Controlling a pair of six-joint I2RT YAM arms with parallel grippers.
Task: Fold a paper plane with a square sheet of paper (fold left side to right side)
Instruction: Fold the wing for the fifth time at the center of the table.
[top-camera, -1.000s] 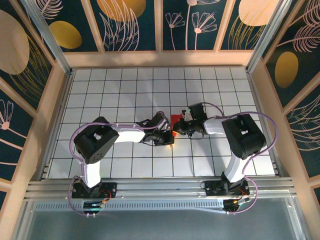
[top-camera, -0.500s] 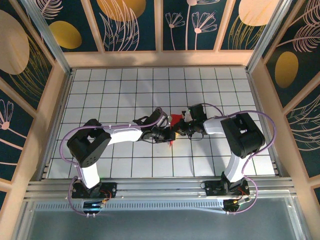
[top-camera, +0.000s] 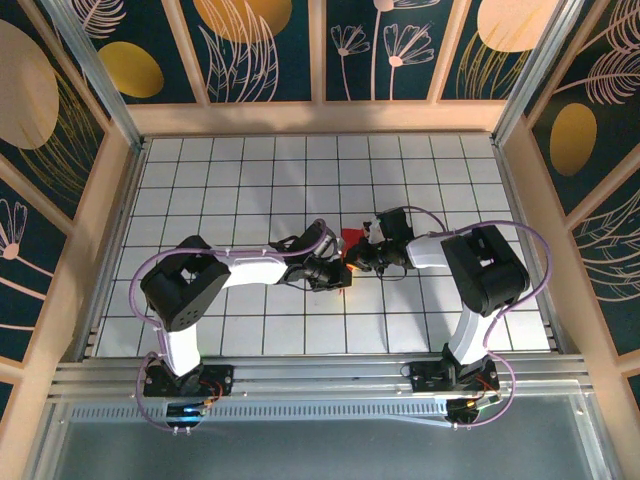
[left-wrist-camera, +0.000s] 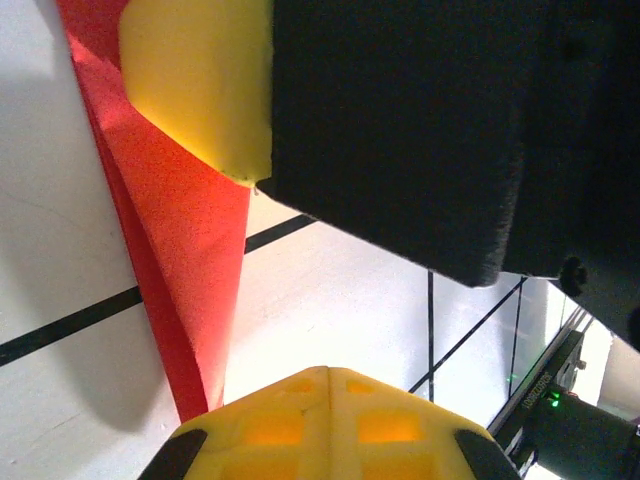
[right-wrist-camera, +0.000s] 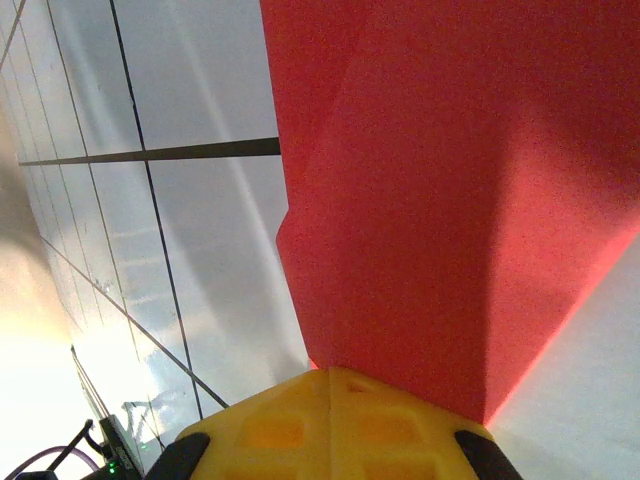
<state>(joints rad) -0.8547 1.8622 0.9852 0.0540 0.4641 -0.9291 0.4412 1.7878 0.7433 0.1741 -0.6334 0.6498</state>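
Top external view: the left gripper has edged slightly toward the table's right edge since half a second ago. It meets the right gripper at mid-table, both with jaws pressed together. Their tips pinch the thin, creased bright red sheet of paper, partly hiding it above the white grid-tiled table.

Robot lab cell: gridded table, aluminium frame, patterned panels

Bright red sheet of paper; yellow jaws; white table gridded black; navy floral-patterned walls.
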